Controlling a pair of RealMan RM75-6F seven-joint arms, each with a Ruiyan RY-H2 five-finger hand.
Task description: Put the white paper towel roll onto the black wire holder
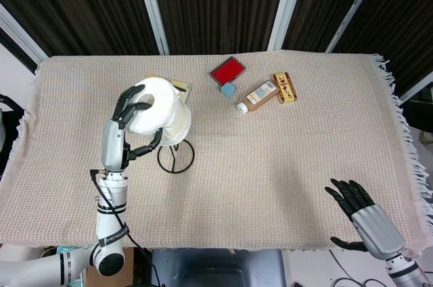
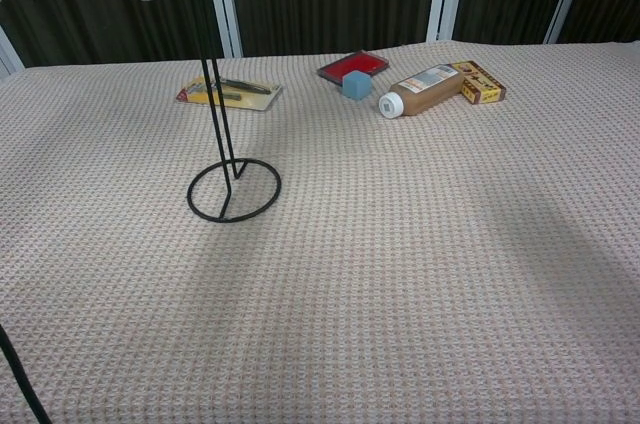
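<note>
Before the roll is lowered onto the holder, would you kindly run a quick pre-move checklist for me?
1. Left robot hand holds the white paper towel roll: ok.
2. Roll up at the top of the black wire holder: ok.
3. Roll's core lined up with the rod tip: cannot tell, hidden by the roll.
4. Holder upright, base ring flat on the cloth: ok.
5. Right robot hand away from the holder: ok.

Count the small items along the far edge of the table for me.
5: a yellow card pack on the left, partly hidden overhead by the roll; red tray; blue cube; brown bottle lying down; small box.
</note>
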